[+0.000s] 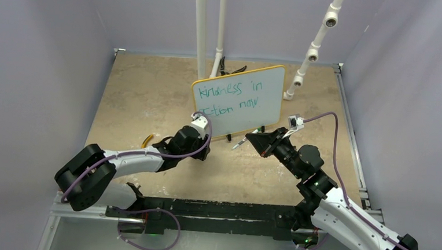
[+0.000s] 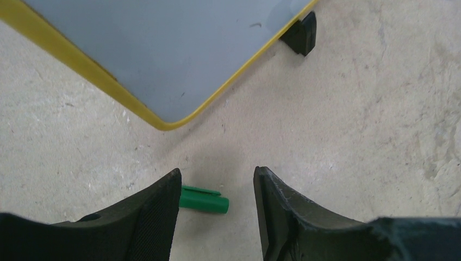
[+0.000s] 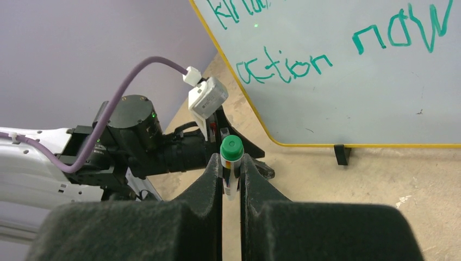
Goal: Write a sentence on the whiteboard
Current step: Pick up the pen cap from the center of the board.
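Two hazards from here — your left jaws, half spread over the green cap [image 2: 204, 200] on the counter [image 2: 353, 136], could knock the near corner of the whiteboard [image 1: 247, 125], and your right jaws, pinching the marker [image 3: 231, 152], could smear the sentence [image 1: 232, 94] at upper centre.

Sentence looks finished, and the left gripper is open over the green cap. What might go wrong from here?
1. The cap lies against one finger of the left gripper, not centred between the open jaws; closing may nudge or roll it away.
2. The board has a corner close ahead; a descent that drifts forward might bump it.
3. The right gripper holds the marker near the sentence; a stray swing could mark or smear it.
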